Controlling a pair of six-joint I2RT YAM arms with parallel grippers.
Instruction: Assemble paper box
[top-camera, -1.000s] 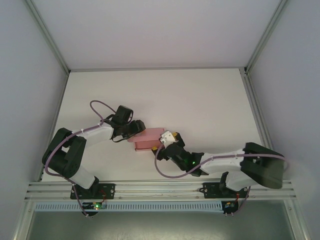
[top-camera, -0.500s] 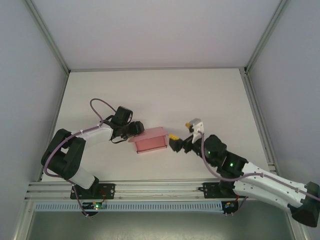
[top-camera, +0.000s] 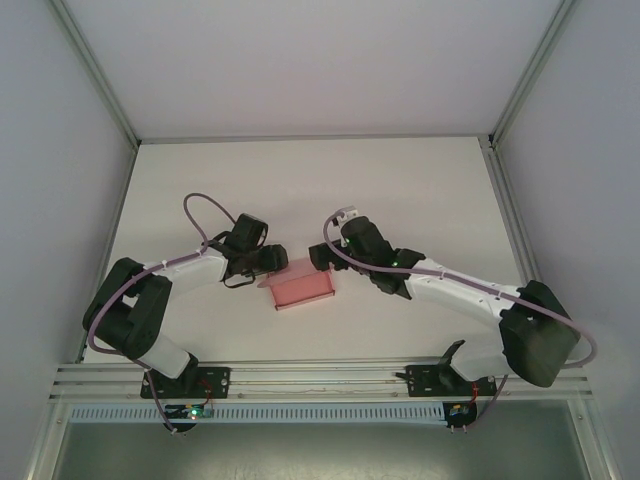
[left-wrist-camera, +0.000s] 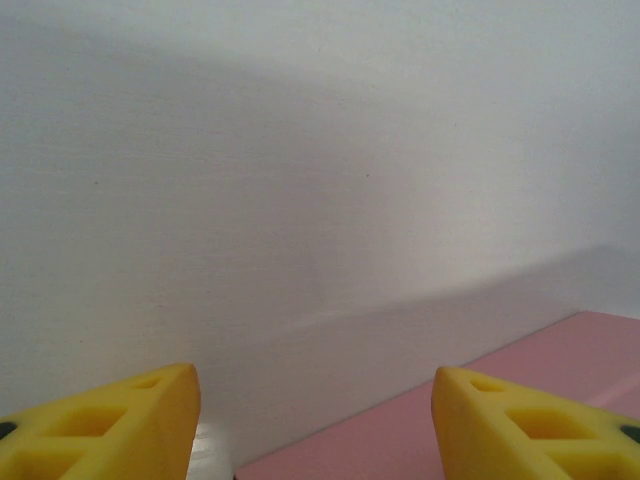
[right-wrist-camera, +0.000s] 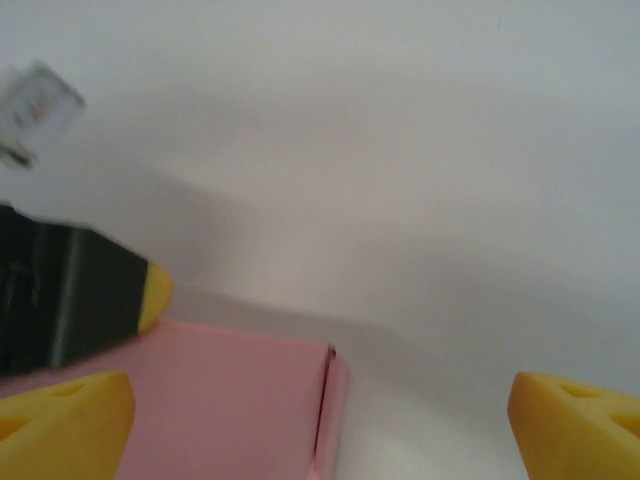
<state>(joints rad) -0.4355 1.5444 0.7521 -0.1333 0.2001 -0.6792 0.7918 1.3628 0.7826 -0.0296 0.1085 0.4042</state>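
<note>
While at the paper box (top-camera: 305, 290), left end effector (top-camera: 276, 262), right end effector (top-camera: 323, 260): inward-angled, both wide apart.

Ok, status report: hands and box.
Left hand open at left end of paper box. Right hand open by its right end. Box folded up, resting on table.

We saw the left gripper (left-wrist-camera: 315, 430) low in frame, its yellow fingertips (left-wrist-camera: 120, 420) spread wide, the gap between them unfilled, a flat pink edge of the paper box (left-wrist-camera: 580, 345) beside the right-hand tip, white table (left-wrist-camera: 300, 180) beyond.
</note>
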